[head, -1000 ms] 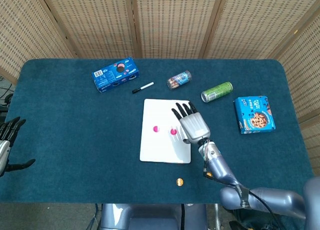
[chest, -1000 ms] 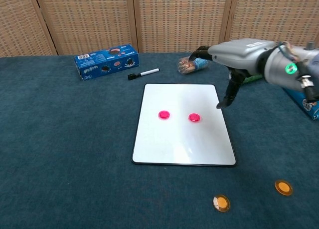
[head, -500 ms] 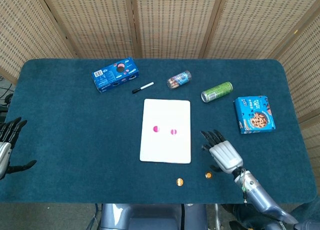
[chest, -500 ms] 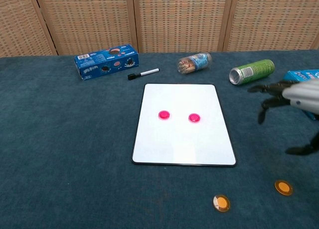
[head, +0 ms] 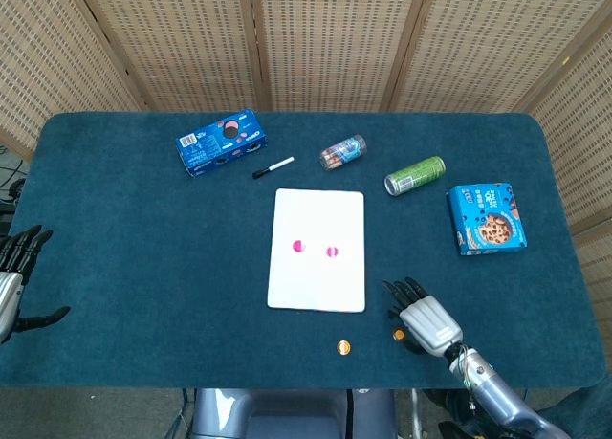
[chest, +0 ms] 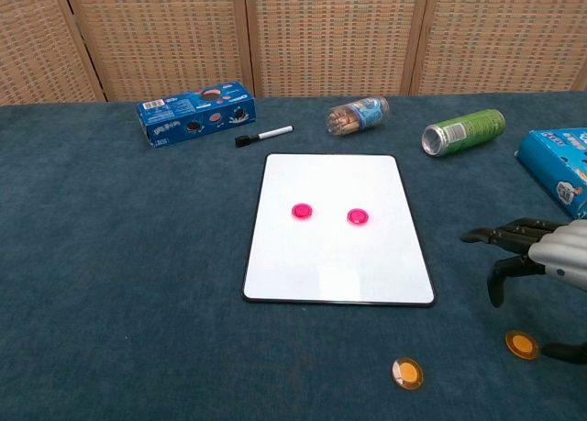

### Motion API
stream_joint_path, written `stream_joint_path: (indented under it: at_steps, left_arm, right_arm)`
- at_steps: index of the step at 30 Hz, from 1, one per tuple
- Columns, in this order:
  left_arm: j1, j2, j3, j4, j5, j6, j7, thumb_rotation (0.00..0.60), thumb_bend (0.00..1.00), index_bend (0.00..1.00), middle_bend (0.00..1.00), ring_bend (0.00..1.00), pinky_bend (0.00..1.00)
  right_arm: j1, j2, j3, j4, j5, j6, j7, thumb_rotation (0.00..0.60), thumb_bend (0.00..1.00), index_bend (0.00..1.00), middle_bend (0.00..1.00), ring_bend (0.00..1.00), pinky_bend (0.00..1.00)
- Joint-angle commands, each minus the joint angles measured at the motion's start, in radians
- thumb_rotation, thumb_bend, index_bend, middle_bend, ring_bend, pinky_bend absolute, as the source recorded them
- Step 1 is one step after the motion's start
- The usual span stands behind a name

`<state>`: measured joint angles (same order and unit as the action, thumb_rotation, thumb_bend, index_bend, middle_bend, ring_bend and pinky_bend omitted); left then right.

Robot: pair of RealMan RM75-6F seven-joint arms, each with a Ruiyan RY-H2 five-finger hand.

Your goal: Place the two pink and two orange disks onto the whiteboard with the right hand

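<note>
The whiteboard (head: 318,249) (chest: 336,228) lies flat at the table's middle with two pink disks (head: 298,247) (head: 332,252) (chest: 302,211) (chest: 358,216) on it. Two orange disks (head: 343,346) (head: 399,335) (chest: 407,373) (chest: 522,345) lie on the cloth in front of the board's near right corner. My right hand (head: 422,319) (chest: 537,255) hovers low over the further-right orange disk, fingers spread and curved downward, holding nothing. My left hand (head: 13,276) shows at the far left edge of the head view, fingers apart and empty.
Behind the board lie a black marker (head: 273,167), a blue cookie box (head: 221,142), a clear jar (head: 342,153) on its side and a green can (head: 414,175). A second blue cookie box (head: 486,219) sits at the right.
My right hand has left the whiteboard, swung right and toward the near edge, and come down over the right orange disk. The disks have not moved.
</note>
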<state>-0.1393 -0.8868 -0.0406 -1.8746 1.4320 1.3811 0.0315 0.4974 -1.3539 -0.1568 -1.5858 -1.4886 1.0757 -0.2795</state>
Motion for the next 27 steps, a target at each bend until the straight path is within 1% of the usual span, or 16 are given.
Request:
stream_joint_path:
  at_steps: [1,27]
  left_arm:
    - [0.000,0.000,0.000,0.000,-0.001,0.000,0.000,0.600,0.00,0.00,0.00,0.00,0.00]
    - [-0.001,-0.002,0.002,-0.002,-0.002,-0.003,0.005,0.600,0.00,0.00,0.00,0.00,0.00]
  right_arm:
    - [-0.005,-0.004,0.001,0.007,-0.005,-0.004,0.001,0.600,0.31,0.38,0.00,0.00,0.00]
    - [-0.033,-0.055,0.028,0.075,-0.010,-0.058,0.004,0.600,0.31,0.39,0.00,0.00,0.00]
